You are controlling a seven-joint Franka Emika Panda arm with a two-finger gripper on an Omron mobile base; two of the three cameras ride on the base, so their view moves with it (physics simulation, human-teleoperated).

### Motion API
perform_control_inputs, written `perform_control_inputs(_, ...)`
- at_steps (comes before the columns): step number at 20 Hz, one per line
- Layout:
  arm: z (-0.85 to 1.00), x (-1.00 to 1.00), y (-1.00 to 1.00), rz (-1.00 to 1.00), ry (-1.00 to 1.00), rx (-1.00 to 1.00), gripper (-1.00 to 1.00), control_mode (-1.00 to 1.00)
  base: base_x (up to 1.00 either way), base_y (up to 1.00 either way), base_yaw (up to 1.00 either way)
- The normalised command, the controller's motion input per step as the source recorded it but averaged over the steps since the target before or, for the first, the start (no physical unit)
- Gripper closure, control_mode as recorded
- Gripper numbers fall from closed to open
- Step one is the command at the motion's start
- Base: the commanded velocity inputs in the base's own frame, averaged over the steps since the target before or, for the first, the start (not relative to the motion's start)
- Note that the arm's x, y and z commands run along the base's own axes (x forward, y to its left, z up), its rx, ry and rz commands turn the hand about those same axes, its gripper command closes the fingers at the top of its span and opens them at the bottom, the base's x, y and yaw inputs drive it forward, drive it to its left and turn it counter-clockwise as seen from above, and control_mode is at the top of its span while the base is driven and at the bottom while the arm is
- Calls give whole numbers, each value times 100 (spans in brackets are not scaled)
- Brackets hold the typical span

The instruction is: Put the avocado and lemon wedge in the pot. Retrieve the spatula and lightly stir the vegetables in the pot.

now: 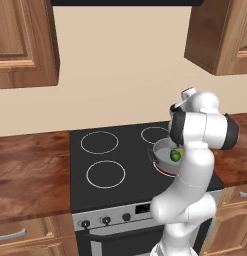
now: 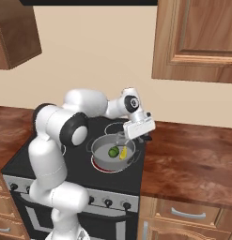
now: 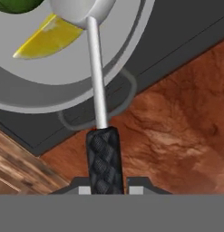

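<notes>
Hand view puts us right over the pot (image 3: 22,90), where the lemon wedge (image 3: 47,38) lies on the grey floor and the avocado (image 3: 16,5) sits just beside it at the top edge. The right base view confirms both vegetables rest inside the pot (image 2: 101,159), which stands on the stove's (image 2: 42,154) front burner nearest the wooden worktop (image 2: 192,164). So we judge the first half of the task done. The spatula (image 3: 97,81) is also in hand: our tool (image 3: 104,188) is clenched on its dark textured grip, and the pale blade reaches over the rim, touching or nearly touching the lemon wedge. What we judge is left is the light stirring itself; we cannot tell from these pictures how much of it is complete.
</notes>
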Motion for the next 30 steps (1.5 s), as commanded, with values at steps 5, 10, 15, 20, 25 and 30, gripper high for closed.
perform_control_inputs(5, 0, -30, -31, 0, 1, 0, 100, -100, 0, 0, 0)
perform_control_inputs(10, -18, -9, -9, 0, 2, -4, 100, -100, 0, 0, 0)
perform_control_inputs(15, -20, 13, 0, -1, 10, -12, 100, -100, 0, 0, 0)
perform_control_inputs(20, 33, -7, 0, 0, 3, 0, 100, -100, 0, 0, 0)
perform_control_inputs(25, 26, -32, 0, 0, 0, 0, 100, -100, 0, 0, 0)
perform_control_inputs(30, -6, -16, -2, 0, 20, -6, 100, -100, 0, 0, 0)
